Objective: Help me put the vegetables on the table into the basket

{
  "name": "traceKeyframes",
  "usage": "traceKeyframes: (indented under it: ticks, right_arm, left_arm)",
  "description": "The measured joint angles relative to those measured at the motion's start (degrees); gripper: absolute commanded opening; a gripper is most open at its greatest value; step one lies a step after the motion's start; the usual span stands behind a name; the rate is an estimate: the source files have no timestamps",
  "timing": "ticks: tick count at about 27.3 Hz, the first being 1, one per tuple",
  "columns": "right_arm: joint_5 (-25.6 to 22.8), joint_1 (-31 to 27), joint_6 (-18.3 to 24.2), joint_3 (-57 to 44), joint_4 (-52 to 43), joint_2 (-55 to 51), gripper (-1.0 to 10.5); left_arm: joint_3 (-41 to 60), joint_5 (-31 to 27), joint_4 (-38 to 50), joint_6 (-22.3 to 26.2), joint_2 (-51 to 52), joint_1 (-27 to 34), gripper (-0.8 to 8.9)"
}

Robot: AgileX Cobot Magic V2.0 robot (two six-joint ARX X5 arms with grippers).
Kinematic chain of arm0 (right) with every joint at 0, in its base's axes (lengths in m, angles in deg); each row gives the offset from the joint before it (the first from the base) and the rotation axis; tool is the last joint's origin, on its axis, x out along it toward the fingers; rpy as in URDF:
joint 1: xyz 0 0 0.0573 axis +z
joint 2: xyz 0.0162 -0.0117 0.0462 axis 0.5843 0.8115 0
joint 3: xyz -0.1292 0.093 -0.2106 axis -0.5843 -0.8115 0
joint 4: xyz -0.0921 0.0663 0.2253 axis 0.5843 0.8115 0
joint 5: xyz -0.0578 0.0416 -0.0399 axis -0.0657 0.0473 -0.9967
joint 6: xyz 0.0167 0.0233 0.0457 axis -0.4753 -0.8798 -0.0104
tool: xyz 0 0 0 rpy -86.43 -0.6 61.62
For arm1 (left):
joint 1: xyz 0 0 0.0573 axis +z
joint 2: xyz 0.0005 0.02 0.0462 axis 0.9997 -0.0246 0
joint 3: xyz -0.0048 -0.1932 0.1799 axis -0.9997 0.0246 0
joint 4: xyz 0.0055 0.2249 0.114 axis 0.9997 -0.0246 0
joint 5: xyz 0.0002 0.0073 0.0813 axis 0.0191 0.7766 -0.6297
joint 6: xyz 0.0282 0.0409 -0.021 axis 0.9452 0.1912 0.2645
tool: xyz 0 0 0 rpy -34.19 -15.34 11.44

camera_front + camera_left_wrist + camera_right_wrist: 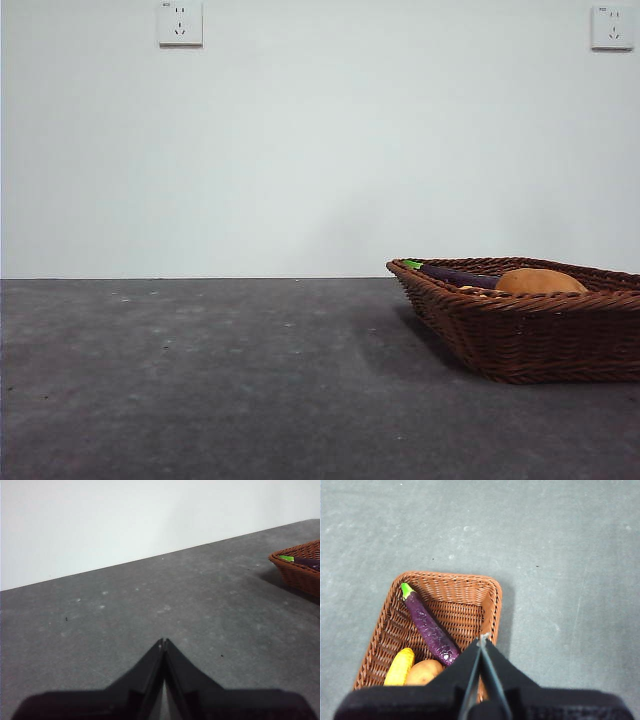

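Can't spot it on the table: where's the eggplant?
In the basket, shown in the right wrist view, the eggplant lies diagonally beside the potato.

On my feeds the bench (200, 380) reads dark grey with a pale, mottled speckle. The basket (487, 597) is reddish-brown wicker, its weave showing as fine crossed strands under a braided rim. I see the eggplant (431, 628) as glossy dark purple with a bright green stem. The potato (422, 672) looks tan-brown, and the lumpy vegetable (400, 666) beside it is yellow. Both the left tool (164, 641) and the right tool (483, 639) are plain matte black. The wall (300, 150) is flat white.
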Motion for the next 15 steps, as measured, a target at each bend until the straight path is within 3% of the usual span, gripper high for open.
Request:
traceKeyframes:
  ticks: [8,15]
  right_arm:
    - [0.0,0.0,0.0,0.0,-0.1,0.0,0.0]
    - [-0.4,0.0,0.0,0.0,-0.1,0.0,0.0]
  left_arm:
    - [3.9,-3.3,-2.1,-0.9,3.0,-1.7,-0.04]
    - [3.9,-2.7,-1.7,-1.6,1.9,-1.7,-0.04]
